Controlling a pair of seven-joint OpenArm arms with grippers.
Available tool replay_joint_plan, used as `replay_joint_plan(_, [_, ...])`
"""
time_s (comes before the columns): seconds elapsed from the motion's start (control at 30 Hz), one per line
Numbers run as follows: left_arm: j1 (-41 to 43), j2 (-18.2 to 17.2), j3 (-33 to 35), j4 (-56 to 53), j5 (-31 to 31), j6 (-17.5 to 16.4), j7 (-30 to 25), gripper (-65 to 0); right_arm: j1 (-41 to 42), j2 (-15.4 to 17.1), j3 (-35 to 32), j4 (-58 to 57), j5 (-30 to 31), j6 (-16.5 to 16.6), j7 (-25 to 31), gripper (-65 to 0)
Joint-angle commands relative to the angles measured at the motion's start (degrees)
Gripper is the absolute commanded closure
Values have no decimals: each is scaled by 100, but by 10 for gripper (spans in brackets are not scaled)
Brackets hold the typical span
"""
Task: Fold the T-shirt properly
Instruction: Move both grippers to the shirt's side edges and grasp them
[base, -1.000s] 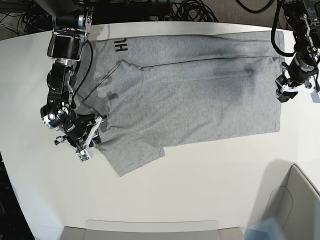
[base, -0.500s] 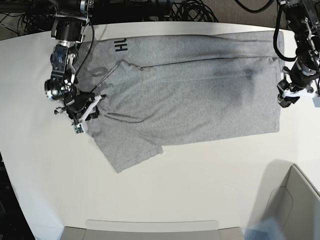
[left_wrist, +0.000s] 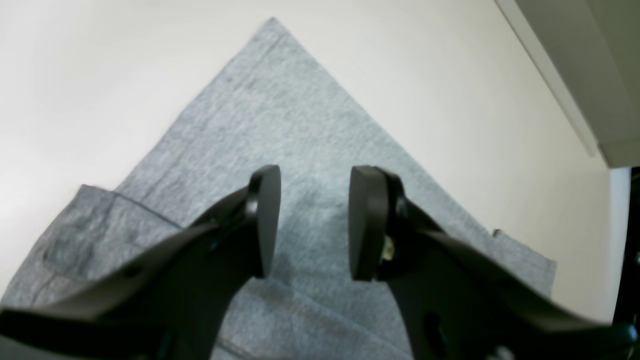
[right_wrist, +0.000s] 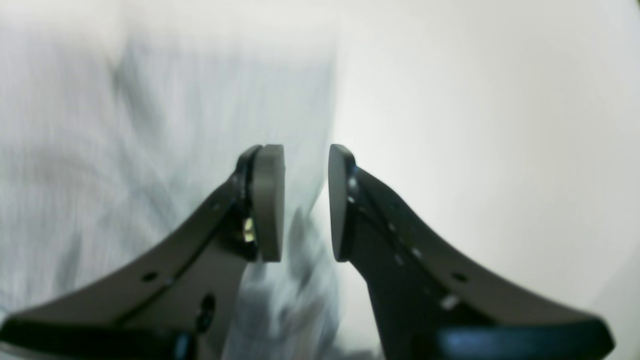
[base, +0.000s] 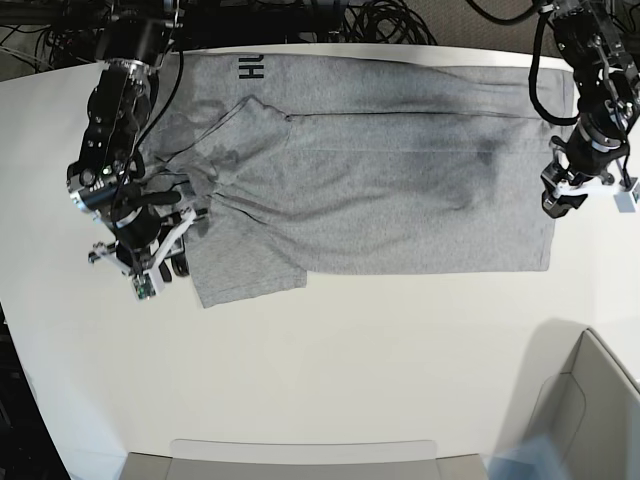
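Gripper state first: both stand parted with nothing between the fingers. The left gripper (left_wrist: 312, 222) hovers over a corner of the T-shirt (base: 380, 180), its jaws clearly apart and only grey cloth showing through the gap. The right gripper (right_wrist: 305, 202) is also parted, over the garment's edge, with cloth to one side of the gap and bare surface (base: 400, 370) to the other; that view is blurred, so whether a finger touches the fabric cannot be told.

In the base view the T-shirt lies flat along the far half of the surface, its long axis running across the view from one arm to the other. Black lettering (base: 250, 68) shows at the far corner on the view's left. The lower sleeve (base: 245, 270) sticks out toward the near side, just beside the right gripper (base: 150, 250), while the left gripper (base: 565, 190) sits at the opposite short edge.

The sleeve end looks unfinished, and the right arm is plainly the nearer one to it; the cloth lies from that gripper toward the middle of the surface, so a tuck inward seems the likely next move.
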Motion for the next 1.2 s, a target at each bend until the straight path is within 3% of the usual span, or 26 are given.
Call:
replay_joint_plan(0.0, [-52, -88, -32, 83, -89, 34, 11, -239, 327, 125, 19, -261, -16, -22, -11, -158])
replay_joint_plan(0.17, [-44, -88, -76, 83, -89, 34, -7, -240, 1575, 529, 19, -2714, 19, -22, 121, -160])
replay_joint_plan(0.33, [-44, -79, -76, 74, -89, 34, -15, -240, 2067, 617, 19, -4507, 28, -30, 1290, -160])
replay_joint_plan(0.43, [-61, -79, -76, -31, -89, 34, -15, -240, 2182, 617, 19, -5052, 28, -30, 1528, -160])
replay_joint_plan(0.53, [-79, -79, -76, -145, -89, 34, -24, -240, 2225, 599, 19, -5404, 46, -22, 1721, -160])
replay_joint_plan(0.8, [-88, -79, -50, -154, -89, 34, -24, -240, 2217, 582, -210, -5843, 784, -22, 1765, -159])
replay_joint_plan(0.93, [-88, -70, -50, -154, -89, 34, -24, -240, 2138, 529, -773, -5782, 1065, -22, 1466, -159])
replay_joint_plan(1.17, [-88, -70, -41, -198, -89, 34, -33, -240, 2217, 503, -896, -5782, 1276, -22, 1378, -158])
